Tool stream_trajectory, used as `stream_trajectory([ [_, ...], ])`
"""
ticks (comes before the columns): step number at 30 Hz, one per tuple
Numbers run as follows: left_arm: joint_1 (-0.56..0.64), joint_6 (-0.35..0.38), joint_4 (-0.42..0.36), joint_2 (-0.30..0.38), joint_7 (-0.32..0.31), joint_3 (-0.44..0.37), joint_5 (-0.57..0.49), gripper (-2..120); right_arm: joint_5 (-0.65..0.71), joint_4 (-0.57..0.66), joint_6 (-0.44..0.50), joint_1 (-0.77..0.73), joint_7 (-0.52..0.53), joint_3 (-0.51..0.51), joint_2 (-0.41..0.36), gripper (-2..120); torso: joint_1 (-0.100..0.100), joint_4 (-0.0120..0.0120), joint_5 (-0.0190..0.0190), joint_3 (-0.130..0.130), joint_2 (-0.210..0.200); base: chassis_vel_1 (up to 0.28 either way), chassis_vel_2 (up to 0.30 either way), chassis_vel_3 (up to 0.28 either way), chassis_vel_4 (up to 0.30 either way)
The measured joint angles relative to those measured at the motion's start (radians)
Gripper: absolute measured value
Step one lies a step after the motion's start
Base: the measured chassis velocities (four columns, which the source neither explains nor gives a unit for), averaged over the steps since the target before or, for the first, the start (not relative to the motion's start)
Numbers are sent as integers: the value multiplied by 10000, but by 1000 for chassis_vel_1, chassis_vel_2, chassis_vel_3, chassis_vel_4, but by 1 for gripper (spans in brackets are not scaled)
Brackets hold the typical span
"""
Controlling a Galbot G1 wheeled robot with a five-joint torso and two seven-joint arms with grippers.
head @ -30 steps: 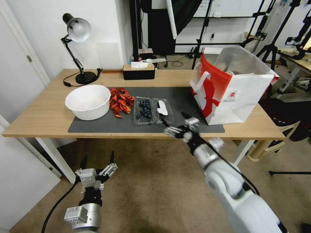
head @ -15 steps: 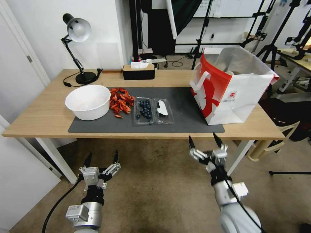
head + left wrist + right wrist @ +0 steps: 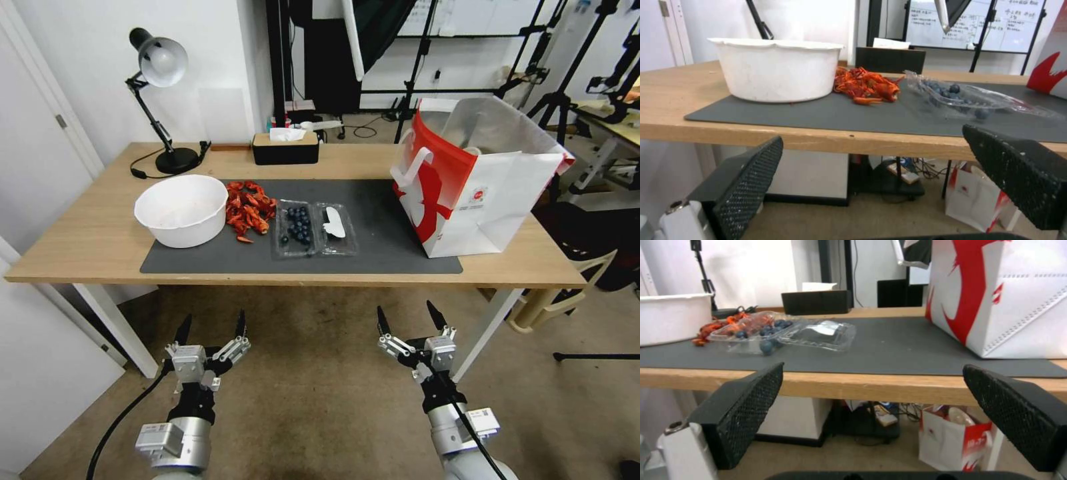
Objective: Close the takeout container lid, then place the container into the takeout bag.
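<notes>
takeout container (image 3: 313,230) lying flat on grey mat, lid (image 3: 335,229) flipped wide, left of takeout bag (image 3: 477,180) | left pincer (image 3: 208,327) spread, below worktop (image 3: 100,233) edge | right pincer (image 3: 408,317) spread, likewise low

Two arms, both with silver-grey cylindrical wrist housings and black necks. Left gripper (image 3: 209,328): two slim black pointed fingers on silver-white knuckle blocks with visible small screws and linkage bars; a thick black cable runs down from its wrist along the left side. Right gripper (image 3: 408,319): same build, black tapered fingers, silver metal knuckles, a thin black cable down the forearm, and a small white box with a label on the wrist. Wrist views: finger pads (image 3: 746,176) are black with fine dotted grip texture; a white plastic part with a metal screw sits at the base. Same textured black pads (image 3: 744,406) on the right.
</notes>
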Motion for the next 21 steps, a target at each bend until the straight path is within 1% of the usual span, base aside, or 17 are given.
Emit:
stream_trajectory([
  [2, -1, -9, 8, 4, 3, -2, -3, 100, 195, 19, -119, 71, -43, -81, -35, 100, 0, -1, -1, 0, 0, 0, 0, 0, 0],
  [4, -4, -15, 15, 5, 8, -2, -3, 100, 857, 133, -422, 276, -118, -320, -99, 100, 0, 0, 0, 0, 0, 0, 0, 0, 0],
  [5, -6, -17, 17, 4, 9, -1, -3, 100, 1642, 273, -849, 553, -198, -560, -147, 100, 0, 0, 0, 0, 0, 0, 0, 0, 0],
  [6, -6, -17, 17, 4, 9, -1, -3, 100, 1642, 273, -849, 553, -198, -560, -147, 100, 0, 0, 0, 0, 0, 0, 0, 0, 0],
  [10, 11, -35, 26, -23, 15, -1, 23, 100, 4531, 599, -2440, 1731, -23, -1255, -120, 100, 0, 0, 0, 0, 0, 0, 0, 0, 0],
  [11, 11, -35, 26, -23, 15, -1, 23, 100, 4531, 599, -2440, 1731, -23, -1255, -120, 100, 0, 0, 0, 0, 0, 0, 0, 0, 0],
  [13, 37, -60, 35, -56, 17, -7, 53, 100, 5808, 617, -3035, 2366, 389, -1656, -29, 100, 0, 1, 0, 1, 0, 0, 0, 0, 0],
  [15, 54, -72, 35, -95, 21, -18, 74, 100, 6774, 507, -3337, 2918, 862, -1964, 119, 100, 0, 2, -1, 0, -1, 0, 0, 0, 0],
  [16, 54, -72, 35, -95, 21, -18, 74, 100, 6774, 507, -3337, 2918, 862, -1964, 119, 100, 0, 2, -1, 0, -1, 0, 0, 0, 0],
  [18, 71, -86, 39, -123, 21, -32, 91, 100, 7788, 283, -3567, 3571, 1561, -2311, 392, 100, 0, 1, 0, 1, -1, 0, 0, 0, 0],
  [19, 71, -86, 39, -123, 21, -32, 91, 100, 7788, 283, -3567, 3571, 1561, -2311, 392, 100, 0, 1, 0, 1, -1, 0, 0, 0, 0],
  [21, 95, -103, 41, -151, 22, -62, 106, 100, 8655, 57, -3729, 4246, 2507, -2568, 748, 100, 0, 0, 1, 1, -1, 0, 0, 0, 0],
])
